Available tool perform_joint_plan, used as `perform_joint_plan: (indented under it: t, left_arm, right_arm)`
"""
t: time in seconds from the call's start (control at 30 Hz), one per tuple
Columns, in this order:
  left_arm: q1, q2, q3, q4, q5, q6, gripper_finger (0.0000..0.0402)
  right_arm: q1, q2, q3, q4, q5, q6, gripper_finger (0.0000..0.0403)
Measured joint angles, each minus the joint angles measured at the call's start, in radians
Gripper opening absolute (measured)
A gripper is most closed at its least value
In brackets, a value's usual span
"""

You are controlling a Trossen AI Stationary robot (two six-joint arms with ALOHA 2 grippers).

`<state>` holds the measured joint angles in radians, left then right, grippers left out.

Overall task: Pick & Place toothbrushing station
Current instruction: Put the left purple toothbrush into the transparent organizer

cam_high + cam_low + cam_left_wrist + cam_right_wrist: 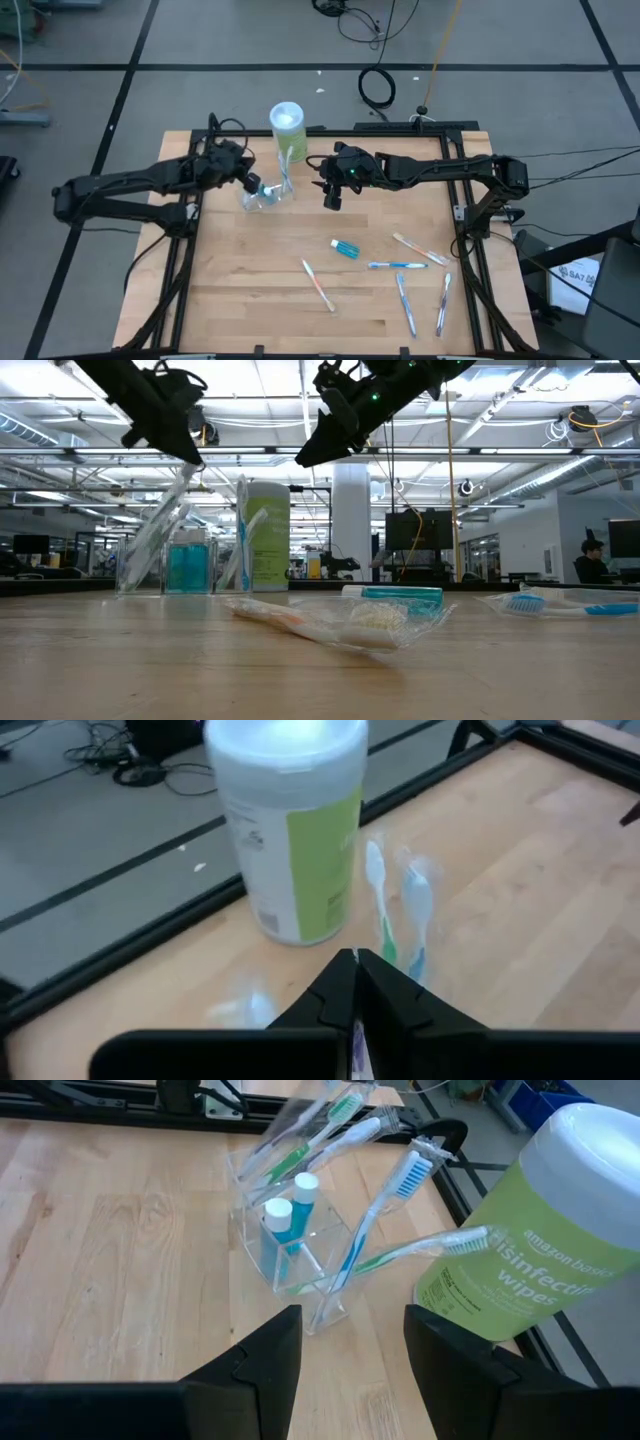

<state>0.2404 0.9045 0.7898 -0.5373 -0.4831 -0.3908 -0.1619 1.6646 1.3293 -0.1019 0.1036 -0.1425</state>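
Note:
The clear plastic cup (290, 1265) stands on the table at the far left, beside the green container (286, 130). It holds two blue white-capped tubes (285, 1220) and several toothbrushes (380, 1220) that lean on its rim. My left gripper (252, 183) hangs just above the cup, shut on a wrapped toothbrush (160, 520). My right gripper (332, 200) is open and empty, to the right of the cup and above the table. One more blue tube (345, 249) and several toothbrushes (318, 285) lie flat at the near right. My left gripper pinches the wrapped toothbrush's upper end (187, 472) between its two shut fingers, coming from above. A pale sliver of it shows between the fingers (356, 1038). The toothbrush slants down below the fingers, and its lower end (135, 570) is in the cup.
The tall green container with a white lid (540, 1230) stands just behind the cup, close to the table's far edge. Loose toothbrushes (405, 303) are scattered over the near right. A black frame (465, 210) runs along the table's sides.

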Motion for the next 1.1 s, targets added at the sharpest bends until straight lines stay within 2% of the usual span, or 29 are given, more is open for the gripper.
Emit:
perform_joint_plan:
  t: [0.23, 0.33, 0.5, 0.73, 1.1]
  left_arm:
    - [-0.149, -0.002, 0.0, -0.214, -0.211, -0.221, 0.001]
    - [-0.208, 0.017, 0.0, -0.257, -0.269, -0.294, 0.0004]
    - [-0.258, 0.027, 0.0, -0.295, -0.266, -0.368, 0.0012]
    - [-0.262, 0.032, 0.001, -0.415, -0.251, -0.493, 0.0006]
    - [-0.263, 0.034, -0.002, -0.426, -0.22, -0.435, 0.0098]
  right_arm:
    - [0.0, 0.0, 0.0, 0.0, 0.0, 0.0, 0.0169]
    - [0.0, 0.0, 0.0, 0.002, 0.0, 0.0, 0.0169]
    - [0.0, 0.0, 0.0, 0.014, 0.0, 0.0, 0.0169]
    - [0.0, 0.0, 0.0, 0.014, 0.0, 0.0, 0.0169]
    - [0.0, 0.0, 0.0, 0.012, 0.0, 0.0, 0.0169]
